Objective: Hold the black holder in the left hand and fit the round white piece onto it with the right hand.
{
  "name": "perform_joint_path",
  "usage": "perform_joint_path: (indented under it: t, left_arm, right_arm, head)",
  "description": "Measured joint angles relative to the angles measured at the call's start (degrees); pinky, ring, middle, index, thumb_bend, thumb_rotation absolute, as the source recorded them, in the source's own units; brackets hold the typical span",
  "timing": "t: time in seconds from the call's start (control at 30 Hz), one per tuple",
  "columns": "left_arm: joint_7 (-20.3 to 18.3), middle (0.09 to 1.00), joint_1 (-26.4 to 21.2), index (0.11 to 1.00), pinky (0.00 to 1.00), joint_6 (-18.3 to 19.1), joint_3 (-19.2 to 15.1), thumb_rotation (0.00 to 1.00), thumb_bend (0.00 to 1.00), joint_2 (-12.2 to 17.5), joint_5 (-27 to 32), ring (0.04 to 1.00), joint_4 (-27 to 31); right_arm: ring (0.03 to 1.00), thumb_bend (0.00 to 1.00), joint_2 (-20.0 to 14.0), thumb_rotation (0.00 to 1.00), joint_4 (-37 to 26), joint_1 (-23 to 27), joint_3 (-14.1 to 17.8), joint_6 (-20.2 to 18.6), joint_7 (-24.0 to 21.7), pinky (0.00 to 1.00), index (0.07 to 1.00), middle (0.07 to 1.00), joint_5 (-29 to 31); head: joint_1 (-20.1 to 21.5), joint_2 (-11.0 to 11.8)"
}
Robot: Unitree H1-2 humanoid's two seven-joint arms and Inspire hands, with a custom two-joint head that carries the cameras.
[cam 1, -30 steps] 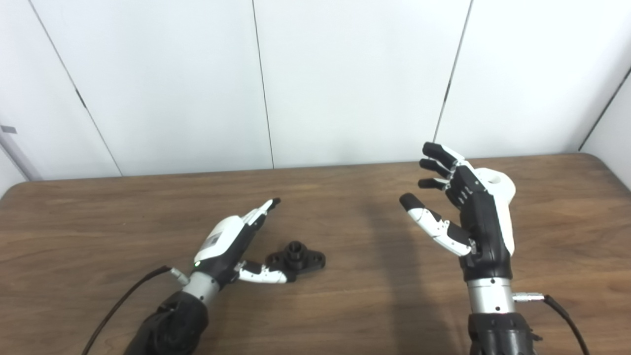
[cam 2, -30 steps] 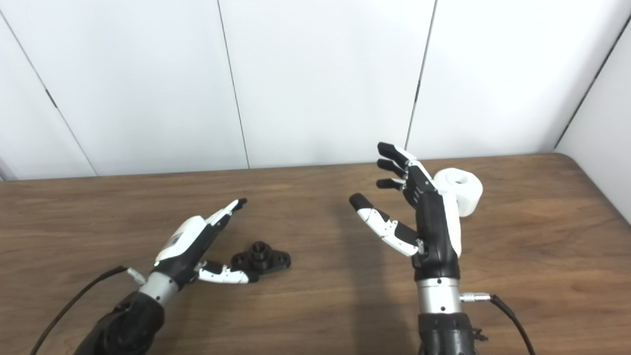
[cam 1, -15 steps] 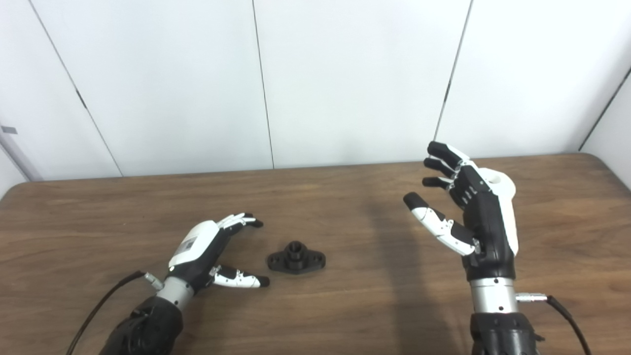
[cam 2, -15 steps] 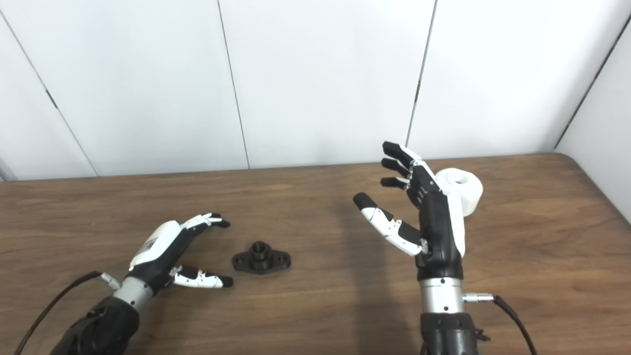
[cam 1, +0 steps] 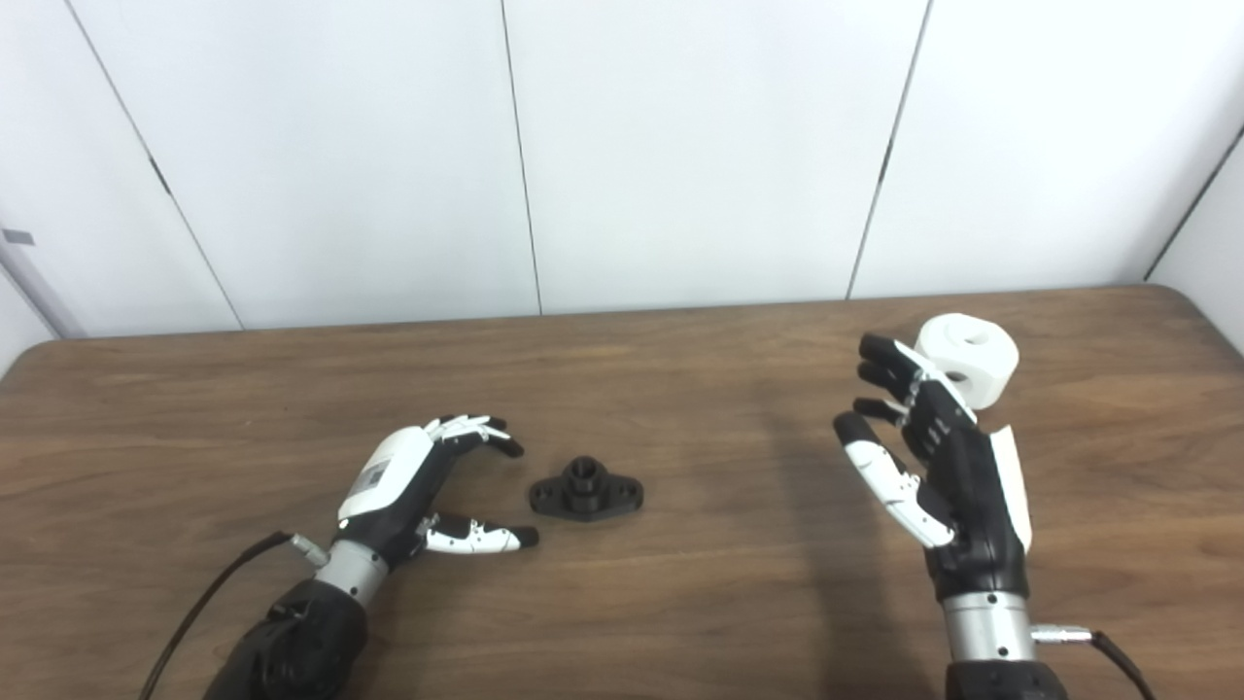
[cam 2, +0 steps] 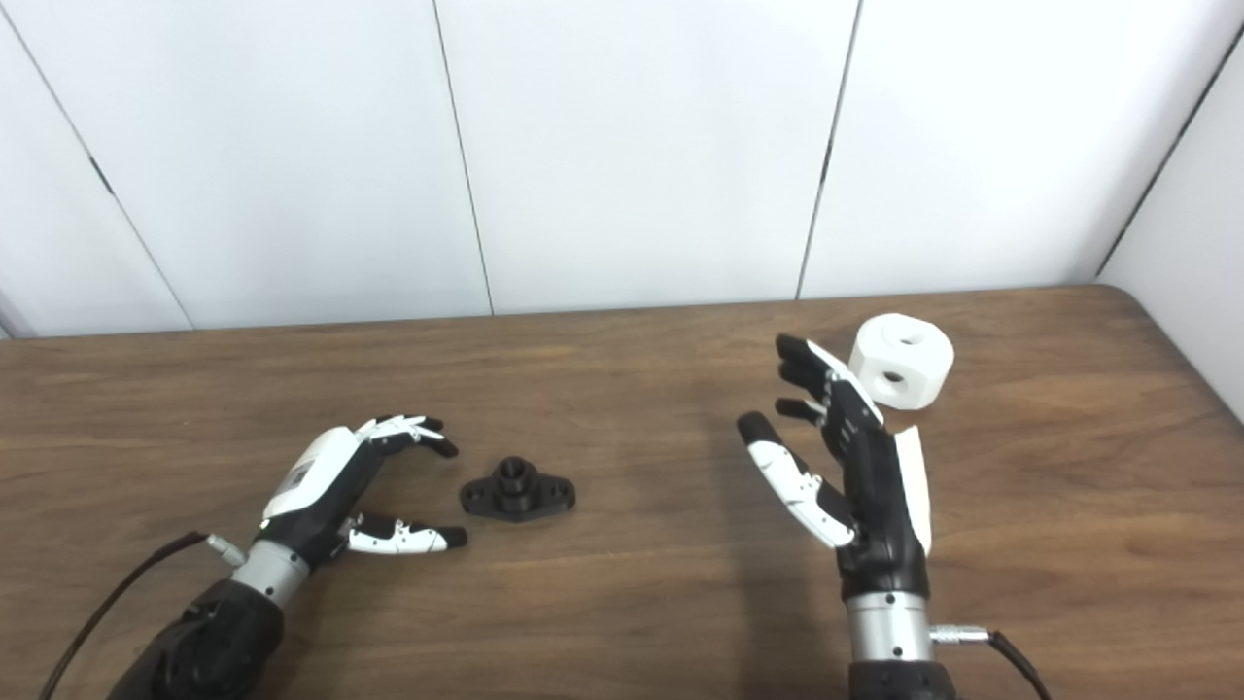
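While the small black flanged holder [cam 1: 586, 489] is lying flat on the brown wooden surface [cam 1: 680, 583], long axis crosswise, the left hand [cam 1: 413, 481] is hovering just beside it, fingers [cam 1: 476, 428] spread, seemingly not touching.

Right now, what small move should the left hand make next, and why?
Probably ease the left hand a little to its right and close on the black holder. The hand is open and just beside the holder, which lies untouched on the table. The right hand is open too, near the round white piece, which can wait.
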State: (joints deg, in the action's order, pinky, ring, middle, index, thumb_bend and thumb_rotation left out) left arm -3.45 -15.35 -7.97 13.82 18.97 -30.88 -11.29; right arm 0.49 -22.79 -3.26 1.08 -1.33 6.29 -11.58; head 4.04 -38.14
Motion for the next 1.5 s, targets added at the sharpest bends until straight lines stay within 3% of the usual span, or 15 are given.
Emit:
perform_joint_path:
  t: [0.2, 0.47, 0.73, 0.97, 1.3, 1.5]
  left_arm:
    - [0.14, 0.869, 0.00, 0.698, 0.97, 0.27, 0.37, 0.23, 1.00, -0.17, -0.26, 0.930, 0.16]
    - [1.36, 0.854, -0.38, 0.690, 0.92, 0.12, 0.80, 0.24, 1.00, -0.61, -0.83, 0.912, -0.04]
    - [1.22, 0.862, -1.45, 0.690, 0.94, 0.17, 1.95, 0.23, 1.00, -1.27, -0.69, 0.919, -1.36]
    - [2.30, 0.839, -2.54, 0.664, 0.92, -2.19, 2.25, 0.21, 1.00, -1.89, -0.35, 0.901, -3.78]
    - [2.98, 0.834, -4.56, 0.671, 0.94, -2.24, 4.77, 0.29, 1.00, -2.64, -1.26, 0.906, -6.18]
    - [3.43, 0.817, -5.51, 0.659, 0.93, -2.59, 5.73, 0.31, 1.00, -2.62, -2.42, 0.902, -7.49]
  right_arm:
    - [0.834, 0.31, 0.01, 0.74, 1.43, -0.24, 0.88, 0.01, 0.02, 0.75, 0.807, 0.829, 2.49]
    - [0.827, 0.26, -0.07, 0.69, 2.69, -1.79, 2.31, 0.02, 0.08, 0.74, 0.805, 0.828, 4.24]
    - [0.819, 0.24, -0.06, 0.70, 2.76, -3.05, 2.81, 0.02, 0.29, 0.76, 0.801, 0.821, 4.28]
    - [0.818, 0.22, 0.35, 0.66, 2.77, -3.84, 2.81, 0.02, 0.61, 0.75, 0.799, 0.821, 4.08]
    - [0.819, 0.22, 1.02, 0.63, 2.75, -3.68, 2.33, 0.02, 0.59, 0.75, 0.801, 0.822, 4.27]
    - [0.824, 0.23, 1.46, 0.67, 2.56, -3.69, 2.22, 0.02, 0.60, 0.74, 0.800, 0.822, 3.98]
  head:
    - [0.17, 0.09]
    - [0.26, -0.09]
    - [0.79, -0.18]
    - [1.67, -0.70]
    - [2.11, -0.88]
    - [2.20, -1.05]
